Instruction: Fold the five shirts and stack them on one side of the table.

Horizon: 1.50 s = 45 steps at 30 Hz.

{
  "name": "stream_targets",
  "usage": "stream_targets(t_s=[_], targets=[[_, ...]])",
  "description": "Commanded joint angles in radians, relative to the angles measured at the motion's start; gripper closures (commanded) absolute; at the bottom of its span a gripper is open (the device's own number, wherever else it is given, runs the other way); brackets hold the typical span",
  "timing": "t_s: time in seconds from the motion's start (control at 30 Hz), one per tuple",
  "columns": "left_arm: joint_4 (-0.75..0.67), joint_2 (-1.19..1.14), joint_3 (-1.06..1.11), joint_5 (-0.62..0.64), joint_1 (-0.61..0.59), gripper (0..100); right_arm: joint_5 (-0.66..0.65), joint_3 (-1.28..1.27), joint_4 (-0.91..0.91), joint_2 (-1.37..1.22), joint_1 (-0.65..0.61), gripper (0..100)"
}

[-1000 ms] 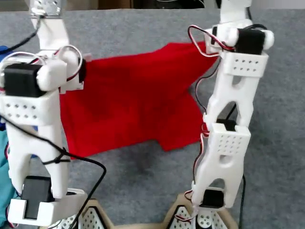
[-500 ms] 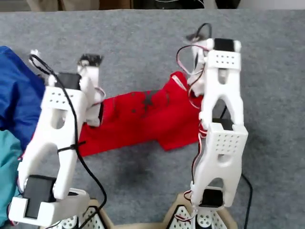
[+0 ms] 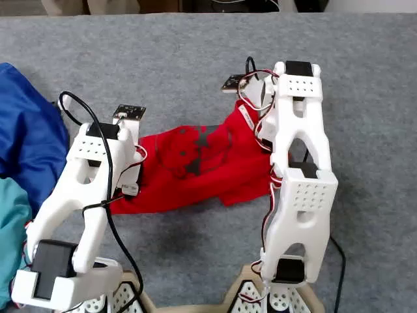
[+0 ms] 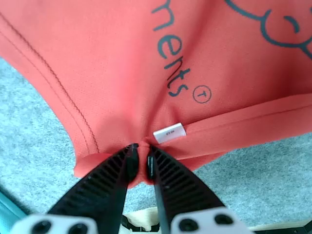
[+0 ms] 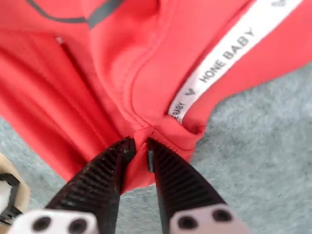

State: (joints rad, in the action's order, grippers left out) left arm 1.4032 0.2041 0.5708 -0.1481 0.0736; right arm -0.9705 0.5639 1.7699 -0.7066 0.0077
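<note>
red shirt (image 3: pixel 195 171) lies bunched on the grey table (image 3: pixel 163 59) between the two arms, print side up. the left gripper (image 4: pixel 140 158) is pinched tight on its hem beside a small white tag (image 4: pixel 169 132). the right gripper (image 5: pixel 138 145) is clamped on a fold by what looks like the neck tape. a blue shirt (image 3: pixel 26 130) and a teal shirt (image 3: pixel 10 222) lie beside the left arm.

On grey table (image 3: pixel 163 59), red shirt (image 3: pixel 208 176)

Folded red shirt (image 3: pixel 195 173) lies print-up; blue shirt (image 3: pixel 26 130) and teal shirt (image 3: pixel 10 222) heaped nearby.
</note>
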Motion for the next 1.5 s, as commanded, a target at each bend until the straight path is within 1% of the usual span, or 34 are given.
stream_targets(t_s=[0.0, 0.1, 0.13, 0.2, 0.33, 0.43, 0.53, 0.63, 0.67, 0.83, 1.0, 1.17, 1.37, 1.47], targets=[[0.0, 0.019, 0.003, -0.006, 0.006, 98, -0.034, -0.002, 0.012, 0.044, -0.002, 87.2], [0.0, 0.021, 0.009, -0.006, 0.006, 98, -0.023, -0.004, 0.017, 0.111, -0.002, 76.2], [0.0, 0.022, 0.009, -0.003, 0.002, 98, -0.003, -0.008, 0.017, 0.143, -0.002, 73.7], [0.0, 0.022, 0.009, -0.002, -0.002, 98, 0.025, -0.045, 0.017, 0.216, -0.001, 71.6], [0.023, 0.021, 0.005, -0.002, -0.002, 98, 0.06, -0.196, -0.006, 0.335, -0.01, 71.8], [0.054, 0.021, -0.012, -0.003, 0.0, 98, 0.097, -0.298, -0.1, 0.338, -0.002, 72.1], [0.066, 0.021, -0.023, -0.005, -0.002, 98, 0.15, -0.397, -0.216, 0.32, -0.004, 77.2], [0.064, 0.021, -0.025, -0.005, 0.005, 98, 0.152, -0.44, -0.288, 0.288, -0.012, 85.7], [0.064, 0.019, -0.025, -0.002, 0.005, 98, 0.152, -0.437, -0.295, 0.277, -0.016, 86.4], [0.064, 0.019, -0.025, 0.002, 0.005, 98, 0.16, -0.426, -0.287, 0.269, -0.022, 86.0], [0.066, 0.019, -0.025, 0.002, 0.003, 98, 0.16, -0.417, -0.21, 0.271, -0.019, 85.9], [0.066, 0.019, -0.025, 0.002, 0.005, 98, 0.163, -0.334, -0.114, 0.275, 0.033, 85.8], [0.064, 0.019, -0.025, 0.0, 0.005, 98, 0.192, -0.317, -0.1, 0.295, 0.085, 85.8], [0.064, 0.019, -0.025, -0.003, 0.005, 98, 0.19, -0.318, -0.091, 0.294, 0.085, 86.0]])
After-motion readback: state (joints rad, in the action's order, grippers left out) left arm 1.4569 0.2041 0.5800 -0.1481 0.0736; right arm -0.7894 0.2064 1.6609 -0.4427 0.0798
